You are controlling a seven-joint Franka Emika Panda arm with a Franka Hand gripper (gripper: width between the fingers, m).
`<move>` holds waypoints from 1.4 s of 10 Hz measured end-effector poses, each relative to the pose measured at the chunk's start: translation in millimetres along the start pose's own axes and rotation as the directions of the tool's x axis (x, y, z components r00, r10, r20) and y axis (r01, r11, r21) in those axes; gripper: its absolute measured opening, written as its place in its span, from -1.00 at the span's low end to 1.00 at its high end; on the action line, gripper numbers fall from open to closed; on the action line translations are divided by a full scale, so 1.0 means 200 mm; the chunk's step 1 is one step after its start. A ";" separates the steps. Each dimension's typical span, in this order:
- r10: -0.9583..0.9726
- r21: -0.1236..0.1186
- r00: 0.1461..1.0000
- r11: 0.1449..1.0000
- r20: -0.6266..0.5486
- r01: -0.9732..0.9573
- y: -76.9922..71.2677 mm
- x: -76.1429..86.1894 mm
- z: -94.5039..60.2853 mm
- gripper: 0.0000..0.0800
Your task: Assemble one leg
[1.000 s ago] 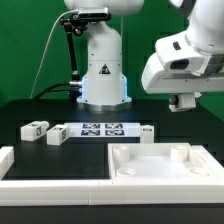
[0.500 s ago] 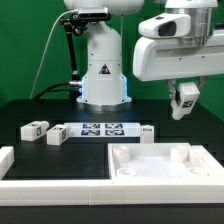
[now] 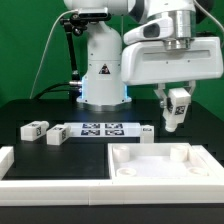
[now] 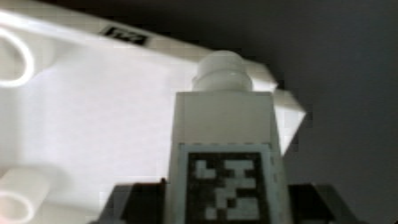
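Observation:
My gripper (image 3: 176, 100) is shut on a white leg (image 3: 175, 110) with a black-and-white tag, held in the air above the table at the exterior view's right. In the wrist view the leg (image 4: 226, 140) stands between the dark fingers (image 4: 139, 204), its rounded peg end pointing at the large white tray-shaped part (image 4: 107, 110) below. That part (image 3: 160, 167) lies at the front right. Two more legs (image 3: 35, 128) (image 3: 57, 134) lie at the left, and another leg (image 3: 146, 131) lies beside the marker board's right end.
The marker board (image 3: 103, 129) lies flat mid-table. The robot base (image 3: 103, 75) stands behind it. A white rim piece (image 3: 20, 165) runs along the front left edge. Round posts (image 3: 178, 154) rise inside the tray-shaped part.
The arm has swung from the far right toward the exterior view's left and risen slightly, carrying the leg to above the tray-shaped part's far right corner.

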State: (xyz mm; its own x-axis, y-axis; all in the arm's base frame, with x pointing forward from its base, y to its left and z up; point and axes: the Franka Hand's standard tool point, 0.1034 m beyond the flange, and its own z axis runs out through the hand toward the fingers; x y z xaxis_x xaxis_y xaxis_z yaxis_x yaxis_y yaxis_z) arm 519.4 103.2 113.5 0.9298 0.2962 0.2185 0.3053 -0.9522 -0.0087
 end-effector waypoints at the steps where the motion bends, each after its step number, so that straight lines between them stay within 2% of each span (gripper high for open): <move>1: -0.016 -0.002 1.000 1.000 -0.014 0.016 0.04 0.09 0.00 -0.27; 3: -0.009 0.001 1.000 1.000 -0.022 0.009 0.09 0.25 0.00 -0.27; 7: -0.009 -0.005 0.999 1.000 -0.046 0.009 0.09 0.25 0.01 -0.27; 9: -0.024 -0.029 0.990 0.999 -0.137 0.020 0.11 0.31 0.04 -0.27; 10: -0.025 -0.019 0.993 1.000 -0.116 0.023 0.10 0.35 0.06 -0.27; 12: -0.031 -0.023 0.989 0.999 -0.148 0.028 0.12 0.47 0.09 -0.27; 14: -0.032 -0.032 0.984 0.999 -0.178 0.027 0.13 0.48 0.13 -0.27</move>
State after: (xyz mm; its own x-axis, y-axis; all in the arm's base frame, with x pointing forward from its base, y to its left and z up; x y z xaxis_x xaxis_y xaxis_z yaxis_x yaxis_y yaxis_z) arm 621.5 108.7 109.8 0.8681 0.3089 0.3885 0.3239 -0.9457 0.0283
